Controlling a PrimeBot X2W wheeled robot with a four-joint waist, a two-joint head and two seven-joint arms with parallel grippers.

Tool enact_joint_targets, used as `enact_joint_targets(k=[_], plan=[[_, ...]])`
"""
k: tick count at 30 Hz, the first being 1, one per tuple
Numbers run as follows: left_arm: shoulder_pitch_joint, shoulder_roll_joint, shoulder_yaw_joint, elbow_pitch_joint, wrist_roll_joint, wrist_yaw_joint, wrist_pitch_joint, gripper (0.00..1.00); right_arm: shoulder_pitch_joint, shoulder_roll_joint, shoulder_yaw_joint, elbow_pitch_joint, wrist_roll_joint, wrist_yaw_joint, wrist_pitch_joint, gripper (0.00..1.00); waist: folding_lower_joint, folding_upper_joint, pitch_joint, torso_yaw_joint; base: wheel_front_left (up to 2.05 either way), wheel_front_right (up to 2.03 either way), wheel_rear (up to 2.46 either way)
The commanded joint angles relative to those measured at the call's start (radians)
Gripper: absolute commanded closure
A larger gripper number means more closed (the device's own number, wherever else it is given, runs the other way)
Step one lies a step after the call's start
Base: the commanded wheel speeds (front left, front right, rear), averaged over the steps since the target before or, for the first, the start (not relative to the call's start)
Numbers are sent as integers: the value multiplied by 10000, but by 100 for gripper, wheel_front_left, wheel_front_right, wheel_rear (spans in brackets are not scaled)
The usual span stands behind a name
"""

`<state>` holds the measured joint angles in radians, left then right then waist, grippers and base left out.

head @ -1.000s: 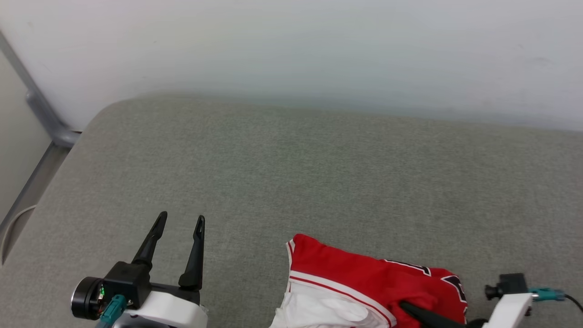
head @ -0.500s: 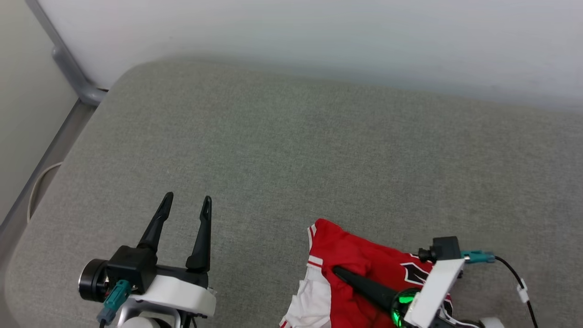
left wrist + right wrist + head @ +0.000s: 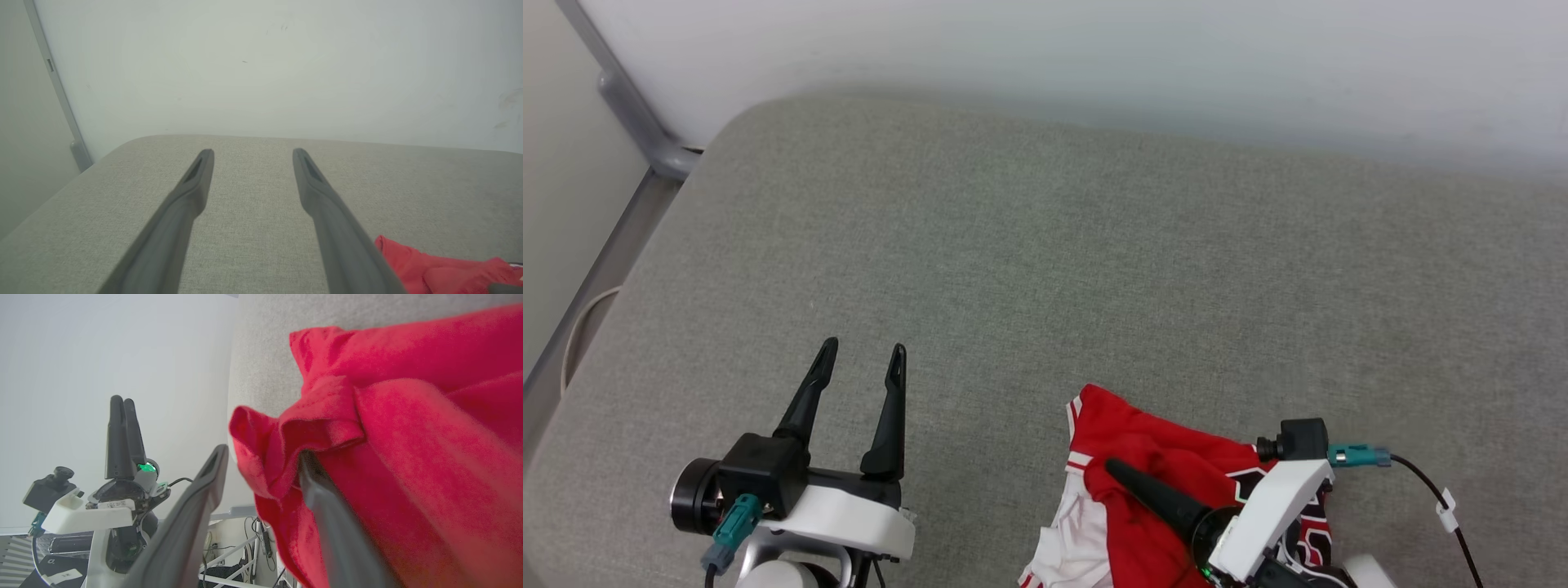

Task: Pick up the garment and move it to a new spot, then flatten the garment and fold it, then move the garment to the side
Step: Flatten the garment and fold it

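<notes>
The garment (image 3: 1152,437), red with white sleeve cloth and a black print, lies crumpled at the near right of the grey cushion (image 3: 1045,269). My right gripper (image 3: 1123,478) lies across it pointing left, and one dark finger (image 3: 1152,498) shows on top of the cloth. In the right wrist view the right gripper (image 3: 261,455) has its jaws apart; a red fold of the garment (image 3: 408,416) drapes over the right finger, and the left finger (image 3: 204,486) is bare. My left gripper (image 3: 863,347) stands open and empty to the garment's left, also seen as the left gripper (image 3: 250,153) beside the garment (image 3: 429,269).
A white wall (image 3: 1094,57) backs the cushion. A grey metal rail (image 3: 637,122) runs down the left, past the cushion's rounded left edge, with a pale cable (image 3: 580,327) beside it. My right wrist's black cable (image 3: 1437,498) trails right over the cushion.
The right gripper has come left over the garment, bunching it, and its jaws have parted. The head camera has shifted. The left gripper stays open.
</notes>
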<state>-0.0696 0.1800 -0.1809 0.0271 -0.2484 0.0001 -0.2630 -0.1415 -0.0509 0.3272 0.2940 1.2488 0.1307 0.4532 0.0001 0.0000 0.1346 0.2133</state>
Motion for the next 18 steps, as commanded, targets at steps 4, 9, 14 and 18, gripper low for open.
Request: enact_joint_targets(k=[4, 9, 14, 18], plan=[[168, -57, 135, 81, 64, -76, -20, 0, -117, -225, 164, -582, -356, -4, -528, 0, -1, 0, -382, -211, 0, 0, 0], [409, 19, 263, 117, 168, -46, -20, 0, 77, -837, 168, -1420, -1422, -4, -1320, 0, -1, 0, -773, -482, 0, 0, 0], [570, 76, 273, 193, 270, -9, -20, 0, 293, -1248, -618, -1643, -3241, -4, -2245, 0, -1, 0, -1007, -713, 0, 0, 0], [682, 120, 307, 281, 313, 62, -20, 0, 621, -1167, -1803, -1706, -4935, -4, -2752, 0, -1, 0, -1181, -923, 0, 0, 0]])
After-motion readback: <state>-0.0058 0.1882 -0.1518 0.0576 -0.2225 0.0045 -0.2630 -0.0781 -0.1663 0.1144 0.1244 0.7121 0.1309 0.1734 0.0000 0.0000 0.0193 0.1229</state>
